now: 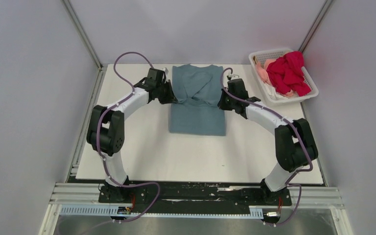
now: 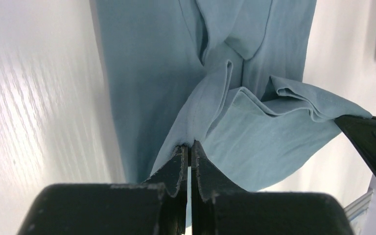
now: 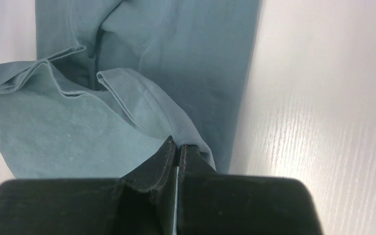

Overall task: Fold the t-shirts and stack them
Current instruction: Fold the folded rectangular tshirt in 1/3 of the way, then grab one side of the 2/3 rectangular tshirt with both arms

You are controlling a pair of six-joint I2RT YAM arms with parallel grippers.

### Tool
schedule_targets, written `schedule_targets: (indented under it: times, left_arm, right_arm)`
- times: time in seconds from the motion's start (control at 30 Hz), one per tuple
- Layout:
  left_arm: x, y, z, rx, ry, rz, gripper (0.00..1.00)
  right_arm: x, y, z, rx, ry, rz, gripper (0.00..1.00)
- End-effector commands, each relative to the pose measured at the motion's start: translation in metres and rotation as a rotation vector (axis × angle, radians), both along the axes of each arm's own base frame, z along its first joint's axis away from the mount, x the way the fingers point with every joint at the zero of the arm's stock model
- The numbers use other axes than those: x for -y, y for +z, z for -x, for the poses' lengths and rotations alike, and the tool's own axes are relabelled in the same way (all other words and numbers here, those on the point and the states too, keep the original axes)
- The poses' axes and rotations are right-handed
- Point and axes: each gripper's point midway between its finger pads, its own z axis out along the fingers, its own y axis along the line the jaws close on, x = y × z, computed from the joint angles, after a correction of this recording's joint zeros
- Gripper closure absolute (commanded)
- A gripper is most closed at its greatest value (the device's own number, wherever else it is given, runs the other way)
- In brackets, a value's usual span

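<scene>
The dusty blue-grey t-shirt [image 1: 198, 105] lies as a long strip on the white table, its sides folded in. My left gripper [image 1: 172, 96] is shut on the shirt's left edge [image 2: 196, 127] at mid length. My right gripper [image 1: 223, 102] is shut on its right edge [image 3: 176, 122]. Both pinch a fold of cloth lifted a little off the table, so the shirt [image 3: 78, 122] bunches across its middle. The right gripper's finger shows at the far right of the left wrist view [image 2: 372, 139]. The bright red t-shirt [image 1: 289, 73] and the pale pink one [image 1: 263, 73] lie crumpled in the basket.
The white lattice basket [image 1: 309, 95] stands at the table's back right corner, close to the right arm. Grey walls close in on both sides. The table's near half [image 1: 196, 156] shows bare white surface.
</scene>
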Motion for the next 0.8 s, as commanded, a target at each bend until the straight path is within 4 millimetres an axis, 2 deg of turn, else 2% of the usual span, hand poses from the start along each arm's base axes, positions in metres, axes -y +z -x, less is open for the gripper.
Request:
schedule_targets:
  times: [0.0, 0.17, 0.23, 0.27, 0.3, 0.33, 0.37, 0.4, 0.43, 0.47, 0.57, 0.6, 0.63, 0.67, 0.7, 0.73, 0.77]
  left_arm:
    - [-0.002, -0.002, -0.018, 0.001, -0.018, -0.006, 1.00]
    - [-0.012, -0.014, -0.033, -0.036, 0.036, -0.031, 0.97]
    - [-0.016, -0.021, -0.035, -0.061, 0.048, -0.050, 0.87]
    - [-0.018, -0.025, -0.036, -0.069, 0.051, -0.061, 0.72]
    - [-0.019, -0.026, -0.036, -0.073, 0.052, -0.064, 0.55]
    - [-0.019, -0.028, -0.037, -0.076, 0.051, -0.066, 0.47]
    - [-0.020, -0.027, -0.038, -0.075, 0.051, -0.065, 0.33]
    - [-0.020, -0.025, -0.038, -0.072, 0.049, -0.064, 0.26]
    - [-0.021, -0.020, -0.040, -0.062, 0.052, -0.065, 0.09]
    - [-0.023, -0.017, -0.040, -0.056, 0.055, -0.073, 0.04]
    - [-0.027, -0.001, -0.034, -0.034, 0.058, -0.073, 0.00]
    - [-0.025, 0.002, -0.031, -0.031, 0.056, -0.058, 0.00]
    - [-0.027, 0.001, -0.018, -0.042, 0.053, -0.051, 0.00]
    - [-0.028, -0.012, -0.004, -0.076, 0.049, -0.036, 0.00]
    - [-0.028, -0.004, 0.004, -0.060, 0.050, -0.017, 0.00]
    - [-0.031, -0.022, 0.022, -0.108, 0.056, -0.010, 0.00]
    - [-0.031, -0.015, 0.029, -0.100, 0.068, 0.010, 0.00]
  right_arm:
    - [-0.006, 0.016, -0.028, 0.076, 0.027, -0.048, 1.00]
    - [-0.001, -0.007, -0.042, 0.035, -0.012, -0.042, 0.95]
    - [0.001, -0.013, -0.048, 0.023, -0.023, -0.045, 0.89]
    - [0.001, -0.015, -0.051, 0.020, -0.025, -0.045, 0.83]
    - [0.002, -0.016, -0.055, 0.020, -0.030, -0.044, 0.70]
    - [0.003, -0.016, -0.058, 0.020, -0.035, -0.048, 0.53]
    - [0.003, -0.015, -0.060, 0.022, -0.039, -0.052, 0.37]
    - [0.004, -0.013, -0.062, 0.024, -0.048, -0.054, 0.29]
    - [0.005, -0.009, -0.063, 0.026, -0.057, -0.059, 0.24]
    - [0.006, -0.006, -0.061, 0.024, -0.060, -0.061, 0.17]
    - [0.010, 0.002, -0.047, 0.012, -0.070, -0.070, 0.01]
    - [0.011, 0.003, -0.039, -0.001, -0.074, -0.077, 0.00]
    - [0.012, 0.000, -0.027, -0.021, -0.078, -0.085, 0.00]
    - [0.013, -0.004, -0.015, -0.045, -0.075, -0.100, 0.00]
    - [0.011, -0.008, -0.001, -0.069, -0.068, -0.119, 0.00]
    - [0.010, -0.014, 0.015, -0.100, -0.052, -0.137, 0.00]
    - [0.010, -0.019, 0.029, -0.126, -0.044, -0.149, 0.01]
